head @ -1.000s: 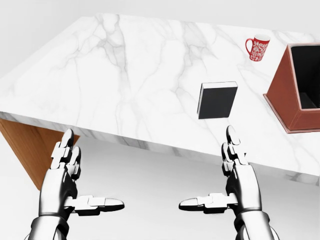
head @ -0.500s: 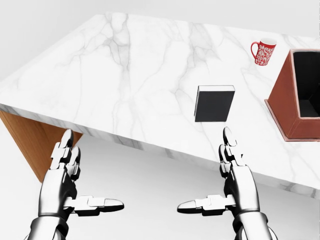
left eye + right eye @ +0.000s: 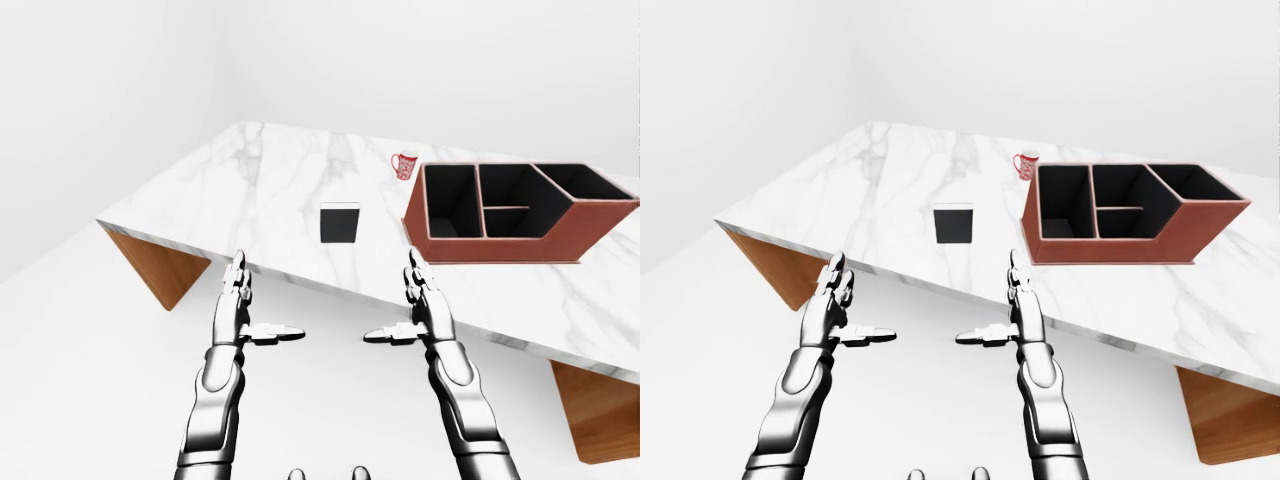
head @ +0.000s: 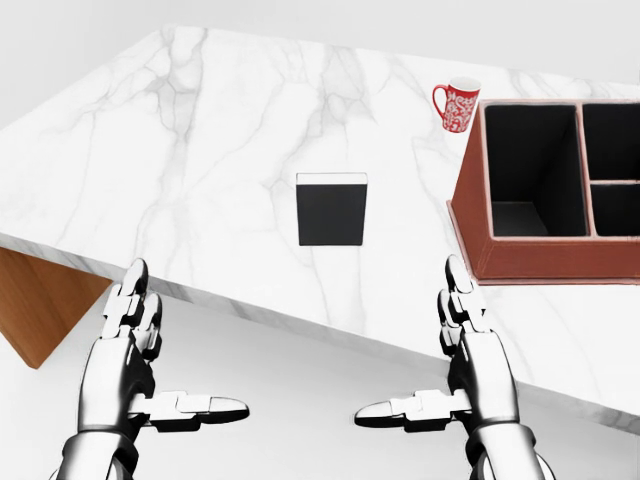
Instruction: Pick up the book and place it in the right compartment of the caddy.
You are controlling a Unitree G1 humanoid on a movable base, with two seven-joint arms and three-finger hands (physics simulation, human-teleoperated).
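Observation:
A black book [image 4: 331, 210] stands upright on the white marble table [image 4: 190, 140], a little in from its near edge. To its right stands a red-brown caddy [image 3: 495, 247] with dark compartments: one tall at the left, two small in the middle, one angled at the right. Both my hands hang low in the head view, short of the table edge and touching nothing. The left hand [image 4: 185, 340] is open, fingers up and thumb pointing inward. My right hand [image 4: 410, 340] mirrors it, open, below and to the right of the book.
A red patterned mug [image 4: 457, 105] stands beyond the caddy's left corner. Wooden supports [image 3: 160, 272] show under the table at left and at lower right. White floor and walls surround the table.
The whole picture has shifted: the camera moved, so book, mug and caddy now lie further left and more of the caddy shows. The hands keep their pose.

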